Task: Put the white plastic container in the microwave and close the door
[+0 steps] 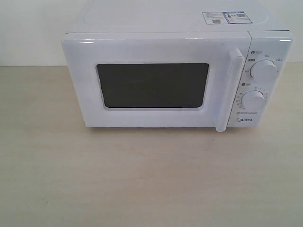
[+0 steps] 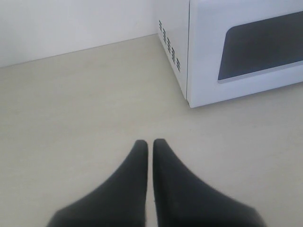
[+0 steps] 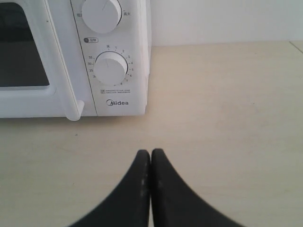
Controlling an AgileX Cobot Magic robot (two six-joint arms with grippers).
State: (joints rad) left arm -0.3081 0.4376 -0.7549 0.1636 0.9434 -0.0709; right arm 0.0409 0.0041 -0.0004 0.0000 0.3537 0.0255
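I start with the table, a pale wood-look surface filling the lower half of the exterior frame. On it, in the upper middle of that frame, sits the microwave, square to the camera. Its door is flush and closed, dark window in the centre, with the handle standing vertical at the right of the window and two dials stacked at the far right.

I cannot find the white plastic container in any view; it may be behind the dark window or simply outside the frames, and I cannot say which.

Neither arm shows in the exterior frame. In the left wrist view the left gripper hangs over bare table with its jaws pressed almost together and nothing between them, the microwave's vented side in the upper right. In the right wrist view the right gripper is likewise pinched closed and empty, facing the lower dial and the foot of the handle in the upper left.

My judgement: if the door needs opening, I should spread the right jaws first, approach the handle level, and pull along the hinge arc so the oven does not slide.
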